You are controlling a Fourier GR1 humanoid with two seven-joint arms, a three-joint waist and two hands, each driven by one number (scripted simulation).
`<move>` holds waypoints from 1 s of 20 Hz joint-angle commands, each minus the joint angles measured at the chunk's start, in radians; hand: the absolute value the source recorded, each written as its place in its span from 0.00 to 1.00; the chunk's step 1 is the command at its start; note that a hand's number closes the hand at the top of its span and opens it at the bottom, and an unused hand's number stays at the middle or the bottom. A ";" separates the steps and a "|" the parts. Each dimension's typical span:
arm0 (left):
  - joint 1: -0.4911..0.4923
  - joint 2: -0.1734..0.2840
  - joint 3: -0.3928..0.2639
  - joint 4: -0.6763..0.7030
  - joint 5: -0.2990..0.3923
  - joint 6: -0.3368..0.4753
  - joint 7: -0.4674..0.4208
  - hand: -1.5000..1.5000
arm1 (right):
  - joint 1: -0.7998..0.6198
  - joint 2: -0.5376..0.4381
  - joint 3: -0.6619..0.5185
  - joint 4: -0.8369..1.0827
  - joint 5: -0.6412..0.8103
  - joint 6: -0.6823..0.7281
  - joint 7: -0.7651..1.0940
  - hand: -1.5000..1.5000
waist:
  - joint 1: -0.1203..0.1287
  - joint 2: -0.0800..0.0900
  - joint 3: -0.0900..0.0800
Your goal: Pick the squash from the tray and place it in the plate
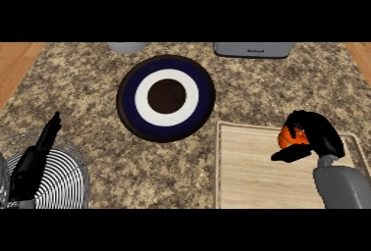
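- Head view: a speckled brown granite counter [87,93] fills the frame, with strips of pale wood flooring [16,63] showing at its 9 o'clock and 3 o'clock edges.
- A round plate [166,98] with a dark navy rim, a white ring and a dark brown centre lies flat just above the middle of the counter.
- A light wooden tray [253,171] with a raised rim occupies the 4 o'clock corner, just beside the plate's lower right edge.
- The right hand [313,135] sits over the tray's upper right part, its black fingers curled round the orange squash [290,138], which shows only partly behind them; whether the squash touches the tray cannot be told.
- The left hand [36,157] rests at 8 o'clock, fingers straight and relaxed, pointing toward 12 o'clock, holding nothing.
- Beneath that hand, a round wire rack [62,181] of concentric rings sits at the counter's lower left edge.
- At 11 o'clock, a grey rounded object [128,47] is cut off by the frame.
- At 1 o'clock, a grey appliance [253,49] bears small dark lettering, too small to read.
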 commanded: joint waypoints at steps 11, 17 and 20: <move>0.026 0.015 0.036 0.036 0.001 -0.015 -0.040 0.50 | -0.220 -0.021 -0.114 0.298 0.052 -0.390 -0.077 1.00 | -0.027 0.005 0.015; 0.052 -0.001 0.031 -0.021 -0.003 -0.002 0.004 0.50 | -0.145 0.038 -0.085 -0.039 -0.076 -0.362 -0.188 1.00 | -0.044 -0.003 0.015; 0.038 0.015 0.046 -0.035 0.010 -0.019 0.028 0.50 | -0.177 0.038 -0.042 -0.157 -0.138 -0.226 -0.168 1.00 | -0.043 -0.002 0.015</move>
